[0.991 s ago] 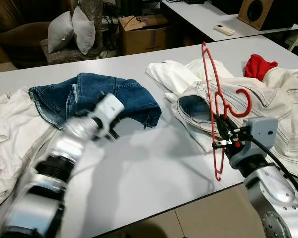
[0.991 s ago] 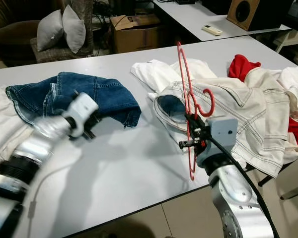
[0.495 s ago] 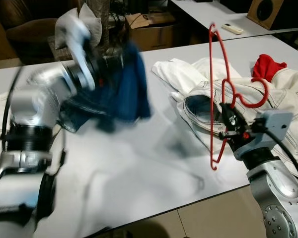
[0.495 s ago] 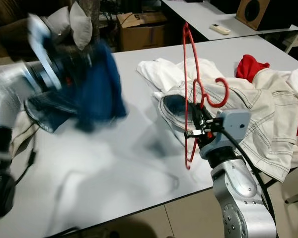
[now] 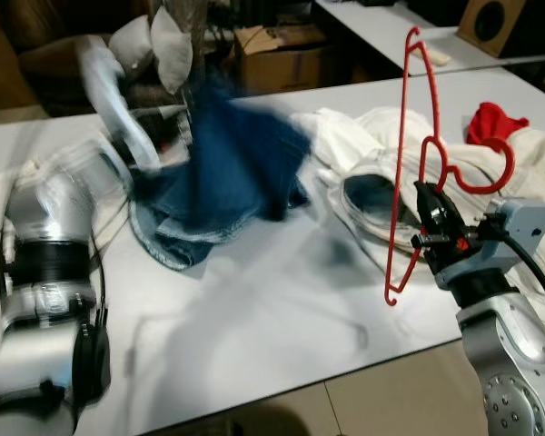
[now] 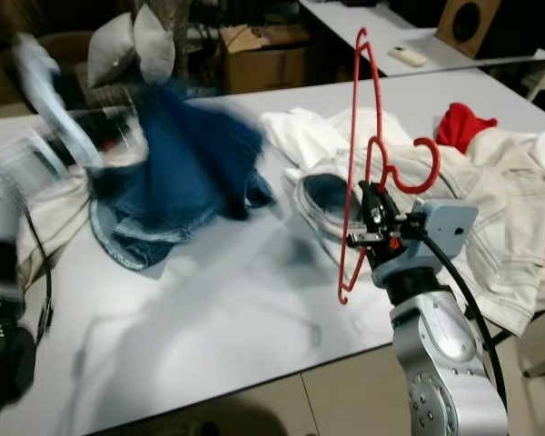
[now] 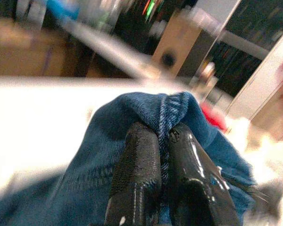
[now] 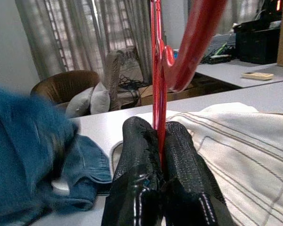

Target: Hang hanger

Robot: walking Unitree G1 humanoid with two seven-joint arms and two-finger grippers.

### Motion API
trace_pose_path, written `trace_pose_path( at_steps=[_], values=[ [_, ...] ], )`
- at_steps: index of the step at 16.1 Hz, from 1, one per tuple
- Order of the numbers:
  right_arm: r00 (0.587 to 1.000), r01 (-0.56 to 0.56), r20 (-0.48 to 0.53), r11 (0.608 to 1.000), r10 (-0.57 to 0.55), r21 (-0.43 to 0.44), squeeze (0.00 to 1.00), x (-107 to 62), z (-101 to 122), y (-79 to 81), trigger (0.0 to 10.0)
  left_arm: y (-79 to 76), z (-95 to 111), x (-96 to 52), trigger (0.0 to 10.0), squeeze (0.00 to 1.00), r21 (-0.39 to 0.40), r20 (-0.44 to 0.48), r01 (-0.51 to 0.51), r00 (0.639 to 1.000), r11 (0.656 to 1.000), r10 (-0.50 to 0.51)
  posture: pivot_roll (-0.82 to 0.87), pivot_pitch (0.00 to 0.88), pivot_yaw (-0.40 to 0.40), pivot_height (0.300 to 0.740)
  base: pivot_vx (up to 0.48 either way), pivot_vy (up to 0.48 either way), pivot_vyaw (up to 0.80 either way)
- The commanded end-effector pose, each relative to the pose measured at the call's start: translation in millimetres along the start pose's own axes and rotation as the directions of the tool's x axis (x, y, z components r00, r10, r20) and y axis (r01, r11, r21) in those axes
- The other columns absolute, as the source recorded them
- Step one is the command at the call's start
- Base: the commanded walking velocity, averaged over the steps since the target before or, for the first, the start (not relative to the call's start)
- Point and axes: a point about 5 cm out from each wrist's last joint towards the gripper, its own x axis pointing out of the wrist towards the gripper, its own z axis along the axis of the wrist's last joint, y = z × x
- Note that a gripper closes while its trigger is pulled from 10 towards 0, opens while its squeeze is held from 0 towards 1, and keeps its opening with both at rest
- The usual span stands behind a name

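Fingers (image 8: 179, 155) of right gripper (image 5: 433, 238) clamped on red hanger (image 5: 409, 154), held upright over white table (image 5: 282, 300) beside white jacket (image 5: 381, 186). Left gripper (image 7: 153, 141) pinched shut on blue jeans (image 5: 227, 173), lifted off table, blurred.

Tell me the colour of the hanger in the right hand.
Red. The hanger, clamped upright in the right hand, shows best in the right eye view.

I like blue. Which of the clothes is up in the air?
The blue jeans. The left gripper pinches them above the table; the white jacket lies flat.
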Motion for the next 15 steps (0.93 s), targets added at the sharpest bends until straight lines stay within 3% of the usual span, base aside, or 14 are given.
trace_pose_path(
  at_steps=[1,3,4,5,6,7,8,9,10,11,12,13,14,15],
  values=[
    [1.000,0.002,0.007,1.000,-0.002,0.003,0.00,0.1,1,0.0,10.0,-11.4,21,1.2,0.0,0.00,0.070,0.050,0.020,0.998,0.997,-0.023,0.00,0.021,0.021,0.740,0.000,0.000,0.00],
    [1.000,0.005,-0.003,1.000,-0.005,0.002,0.00,-0.2,-1,-0.1,10.0,-13.2,17,4.0,0.0,0.00,0.123,0.016,0.023,1.000,0.992,-0.026,0.00,0.021,0.024,0.740,0.000,0.000,0.00],
    [1.000,0.014,-0.013,1.000,-0.014,-0.005,0.00,-0.4,-3,-1.1,10.0,-17.9,9,7.5,0.0,0.00,0.243,-0.068,0.052,0.997,0.969,-0.037,0.01,0.020,0.025,0.740,0.000,0.000,0.00],
    [1.000,0.021,-0.018,1.000,-0.021,-0.009,0.00,-0.4,-4,-1.8,10.0,-21.9,5,9.5,0.0,0.00,0.315,-0.119,0.082,0.992,0.946,-0.046,0.01,0.020,0.025,0.740,0.000,0.000,0.00],
    [0.999,0.031,-0.014,0.999,-0.031,-0.009,0.00,0.3,-4,-2.5,10.0,-38.8,18,14.5,0.0,0.00,0.291,-0.040,0.165,0.986,0.942,-0.160,0.00,0.019,0.028,0.740,0.000,0.000,0.00],
    [0.999,0.037,-0.007,0.999,-0.037,-0.008,0.00,1.2,-3,-3.0,10.0,-61.9,49,11.5,0.0,0.00,0.163,0.181,0.326,0.918,0.931,-0.353,0.00,0.019,0.028,0.740,0.000,0.000,0.00],
    [0.999,0.041,0.000,0.999,-0.041,-0.007,0.00,1.4,-2,-3.6,10.0,-73.8,77,-4.9,0.0,0.00,0.119,0.364,0.489,0.788,0.864,-0.496,0.01,0.018,0.032,0.740,0.000,0.000,0.00],
    [0.999,0.047,0.008,0.999,-0.047,-0.002,0.00,1.1,-1,-3.9,10.0,-71.9,88,-25.6,0.0,0.00,0.139,0.425,0.588,0.691,0.797,-0.584,0.01,0.017,0.036,0.740,0.000,0.000,0.00],
    [0.999,0.051,0.013,0.999,-0.051,0.003,0.00,0.8,0,-3.7,10.0,-61.2,84,-37.9,0.0,0.00,0.162,0.380,0.601,0.694,0.782,-0.612,0.01,0.017,0.036,0.740,0.000,0.000,0.00],
    [0.999,0.052,0.014,0.999,-0.052,0.003,0.00,0.7,0,-3.7,10.0,-54.2,78,-41.0,0.0,0.00,0.180,0.333,0.579,0.725,0.795,-0.603,0.01,0.017,0.036,0.740,0.000,0.000,0.00],
    [0.999,0.048,0.011,0.999,-0.048,0.007,0.00,0.2,-2,-2.7,10.0,-18.8,41,-58.4,0.0,0.00,0.290,0.067,0.431,0.882,0.855,-0.467,0.02,0.014,0.027,0.740,0.000,0.000,0.00],
    [0.999,0.041,0.010,0.999,-0.041,0.010,0.00,0.7,-2,-1.9,10.0,-5.9,29,-65.3,0.0,0.00,0.327,-0.021,0.373,0.921,0.868,-0.388,0.02,0.014,0.027,0.740,0.000,0.000,0.00],
    [0.999,0.037,0.010,0.999,-0.037,0.011,0.00,1.0,-3,-1.3,10.0,1.1,23,-70.1,0.0,0.00,0.345,-0.067,0.343,0.938,0.874,-0.341,0.03,0.015,0.022,0.740,0.000,0.000,0.00],
    [1.000,0.019,0.005,1.000,-0.019,0.015,0.00,2.9,-4,0.8,10.0,29.6,-2,-87.3,0.0,0.00,0.410,-0.187,0.215,0.971,0.886,-0.149,0.04,0.014,0.010,0.740,0.000,0.000,0.00]
  ],
)
